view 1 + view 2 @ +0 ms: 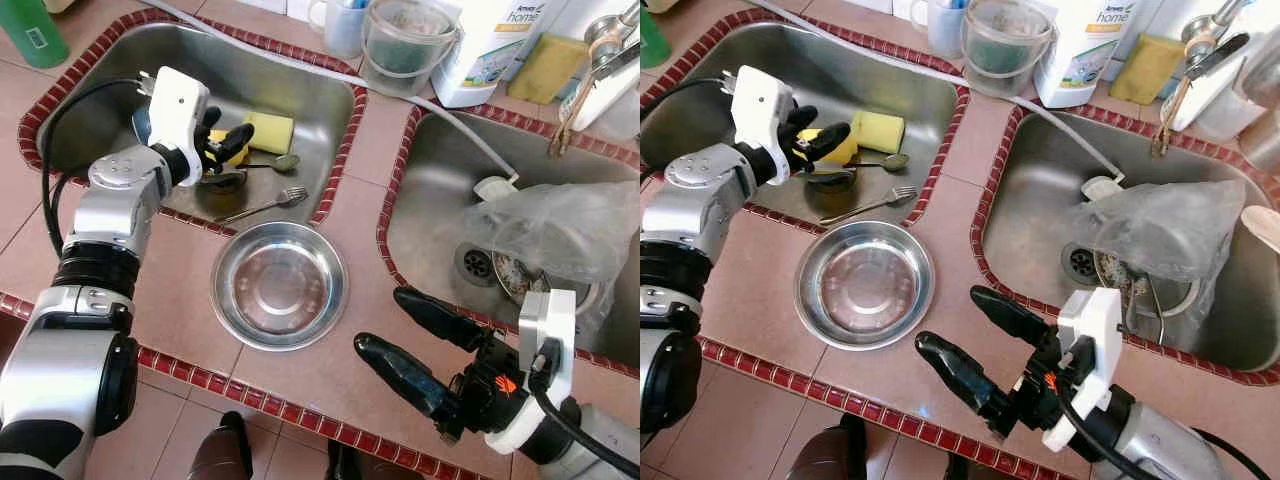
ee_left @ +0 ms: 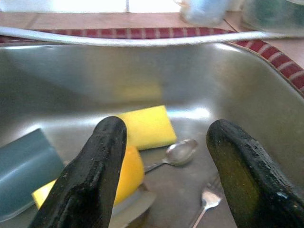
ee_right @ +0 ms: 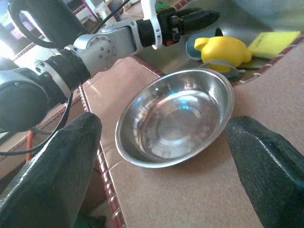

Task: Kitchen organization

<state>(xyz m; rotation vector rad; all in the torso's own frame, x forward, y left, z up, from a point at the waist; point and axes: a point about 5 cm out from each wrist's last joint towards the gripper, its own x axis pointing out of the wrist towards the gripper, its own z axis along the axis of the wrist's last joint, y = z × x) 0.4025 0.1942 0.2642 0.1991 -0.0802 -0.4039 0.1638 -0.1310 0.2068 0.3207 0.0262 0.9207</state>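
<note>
At the centre of the left eye view, a round steel bowl (image 1: 279, 284) sits upright and empty on the tiled surface (image 1: 370, 130), just below the left sink basin (image 1: 120, 90). Inside that basin, toward the upper left of the frame, lie a yellow sponge (image 1: 270, 131), a spoon (image 1: 281, 163), a fork (image 1: 268, 204), a rounded yellow object (image 3: 224, 49) and a grey-blue dish (image 2: 23, 164), all close together. The left end effector (image 1: 227, 144) hangs over the basin just above the yellow object, its fingers (image 2: 90, 180) spread apart and holding nothing. The right end effector (image 1: 420, 335) sits at the lower right of the frame above the surface, beside the bowl but apart from it, its fingers (image 1: 405, 372) wide open and empty, pointing toward the bowl. The right sink basin (image 1: 440, 190) holds a crumpled clear plastic bag (image 1: 560, 230) beside the drain (image 1: 476, 263). Along the upper edge stand a clear plastic container (image 1: 408, 45), a white detergent bottle (image 1: 490, 50) and a mug (image 1: 340, 22).
</note>
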